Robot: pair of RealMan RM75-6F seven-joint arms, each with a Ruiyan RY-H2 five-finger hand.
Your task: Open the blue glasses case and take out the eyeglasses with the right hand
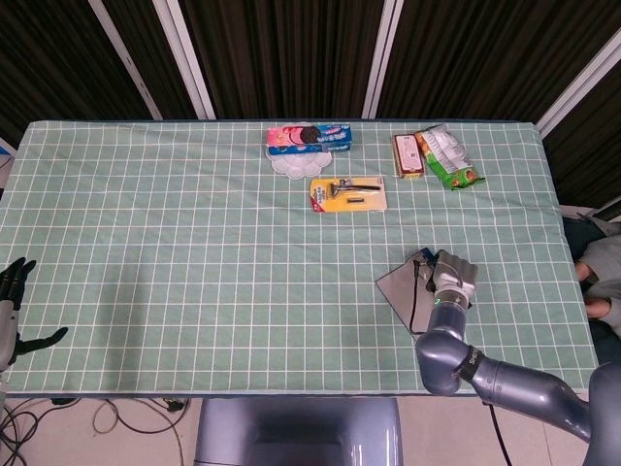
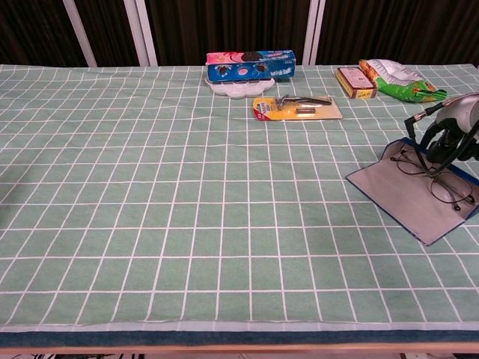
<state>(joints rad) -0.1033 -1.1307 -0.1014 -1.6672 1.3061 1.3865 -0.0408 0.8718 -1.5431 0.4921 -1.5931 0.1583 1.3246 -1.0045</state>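
Observation:
The blue glasses case [image 2: 393,193] lies open and flat on the table's right side, its grey lining facing up; it also shows in the head view [image 1: 398,289]. The thin-rimmed eyeglasses [image 2: 446,187] lie on the case's right half. My right hand [image 2: 451,133] [image 1: 454,276] hangs directly over them. Its dark fingers [image 2: 436,149] arch down and touch the frame near the upper lens, still apart. In the head view the hand hides most of the glasses. My left hand [image 1: 14,303] hangs off the table's front left corner, fingers spread, holding nothing.
At the back of the table lie a cookie box [image 2: 250,64] on a white plate, a razor pack [image 2: 296,108], a small red box [image 2: 355,82] and a green snack bag [image 2: 397,79]. The table's right edge runs well to the right of the case.

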